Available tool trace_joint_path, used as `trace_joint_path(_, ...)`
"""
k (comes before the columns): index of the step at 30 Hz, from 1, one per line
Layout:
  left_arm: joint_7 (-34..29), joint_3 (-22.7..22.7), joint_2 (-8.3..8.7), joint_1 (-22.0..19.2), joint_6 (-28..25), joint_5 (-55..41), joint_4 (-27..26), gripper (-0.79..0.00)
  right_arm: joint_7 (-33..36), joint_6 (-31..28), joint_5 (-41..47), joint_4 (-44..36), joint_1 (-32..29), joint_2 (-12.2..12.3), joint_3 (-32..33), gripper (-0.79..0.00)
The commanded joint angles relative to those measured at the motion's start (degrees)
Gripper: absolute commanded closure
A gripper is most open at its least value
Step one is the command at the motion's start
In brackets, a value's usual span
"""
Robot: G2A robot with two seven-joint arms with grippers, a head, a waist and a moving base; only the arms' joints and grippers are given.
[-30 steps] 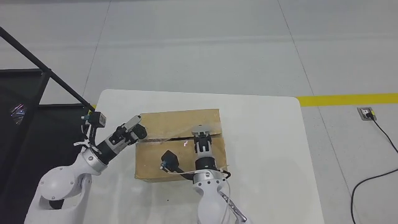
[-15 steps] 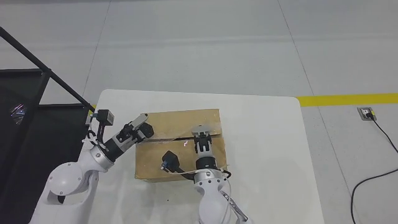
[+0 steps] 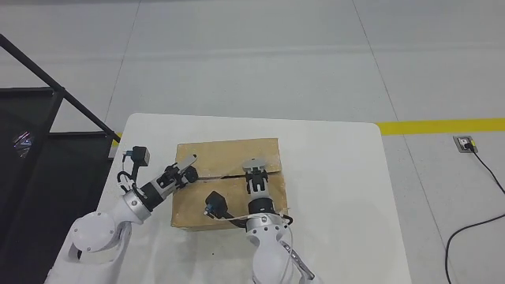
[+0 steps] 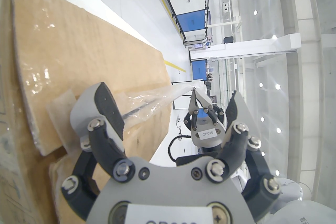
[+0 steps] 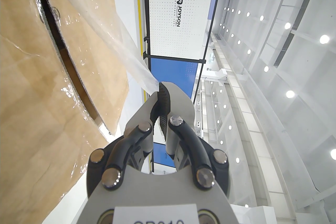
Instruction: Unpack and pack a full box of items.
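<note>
Top view: cardboard box (contents hidden); right fingers pinch its clear tape, left fingers spread wide.

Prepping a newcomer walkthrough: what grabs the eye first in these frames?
First, the brown cardboard box in the middle of the white table, with a dark gap between its top flaps. Next, the right tool, shut on a clear plastic strip lifted off the box top. The left tool sits open over the box, beside that strip.
</note>
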Motion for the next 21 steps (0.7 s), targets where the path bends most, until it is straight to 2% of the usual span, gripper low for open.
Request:
trace_joint_path(1, -0.19, -0.46, 0.12, 0.80, -0.38, -0.24, -0.37, -0.785, 0.00, 0.01, 0.00, 0.07, 0.05, -0.04, 0.00, 0.000)
trace_joint_path(12, 2.29, -1.14, 0.29, 2.23, -1.21, -2.22, 0.62, -0.785, -0.27, -0.44, 0.00, 0.27, 0.04, -0.25, 0.11, 0.000)
trace_joint_path(14, 2.50, -0.97, 0.31, 2.23, -1.22, -2.31, 0.76, -0.785, -0.31, -0.71, 0.00, 0.29, -0.08, -0.30, 0.21, -0.120)
trace_joint_path(17, 2.68, -0.78, 0.35, 2.20, -1.27, -2.48, 0.86, -0.785, -0.63, -1.17, 0.00, 0.11, -0.28, -0.37, 0.43, -0.237)
trace_joint_path(19, 2.71, -0.58, 0.37, 2.19, -1.36, -2.56, 0.88, -0.785, -0.84, -1.49, 0.00, -0.02, -0.39, -0.41, 0.57, -0.256)
trace_joint_path(21, 2.76, -0.46, 0.40, 2.18, -1.41, -2.54, 0.95, -0.785, -0.79, -1.69, 0.00, -0.23, -0.46, -0.41, 0.68, -0.240)
